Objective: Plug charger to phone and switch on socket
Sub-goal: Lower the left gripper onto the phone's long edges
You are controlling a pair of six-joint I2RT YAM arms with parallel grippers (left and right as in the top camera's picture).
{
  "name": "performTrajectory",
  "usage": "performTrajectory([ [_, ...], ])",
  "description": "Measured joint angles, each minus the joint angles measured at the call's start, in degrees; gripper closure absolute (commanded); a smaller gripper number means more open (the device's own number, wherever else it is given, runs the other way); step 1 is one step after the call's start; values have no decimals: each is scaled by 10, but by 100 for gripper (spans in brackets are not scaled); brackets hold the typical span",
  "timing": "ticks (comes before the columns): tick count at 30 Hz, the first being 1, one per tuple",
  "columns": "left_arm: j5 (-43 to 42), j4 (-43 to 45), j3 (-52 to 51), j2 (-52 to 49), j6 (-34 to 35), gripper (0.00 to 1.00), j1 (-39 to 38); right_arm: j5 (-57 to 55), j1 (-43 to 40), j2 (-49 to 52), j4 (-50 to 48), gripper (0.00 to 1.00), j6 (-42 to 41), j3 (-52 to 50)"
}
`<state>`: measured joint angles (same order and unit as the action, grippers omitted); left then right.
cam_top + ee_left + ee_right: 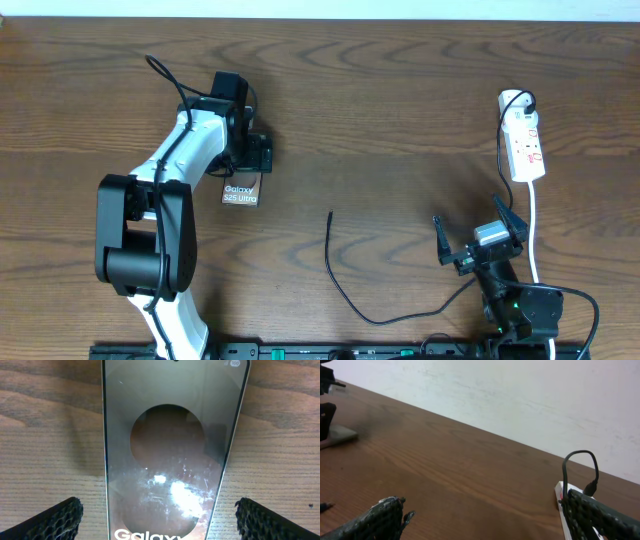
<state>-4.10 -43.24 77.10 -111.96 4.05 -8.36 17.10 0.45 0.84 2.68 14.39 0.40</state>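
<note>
Left of centre on the bench (400, 100), the phone (240, 192) lies flat, its long axis running roughly far to near and its lettered end toward the arm bases. I have the left tool (157, 506) over its far half, fingers apart, one on each side of the screen with bare wood between pad and edge, so nothing is clamped yet.

The charger (335, 265) lies to the phone's right. Its free tip points away from the bases, and the cable trails back in a curve toward the right arm. That tip sits beside the phone, not in line with its near short edge, where I expect the port is. The right tool (472, 222) hangs spread and empty. It is farther from the tip than the left, with the socket (525, 145) well beyond it.
</note>
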Motion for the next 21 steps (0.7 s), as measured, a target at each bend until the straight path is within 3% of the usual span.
performTrajectory([
  [21, 3, 15, 1, -42, 0, 2, -3, 0, 0, 0, 0, 1, 0, 0],
])
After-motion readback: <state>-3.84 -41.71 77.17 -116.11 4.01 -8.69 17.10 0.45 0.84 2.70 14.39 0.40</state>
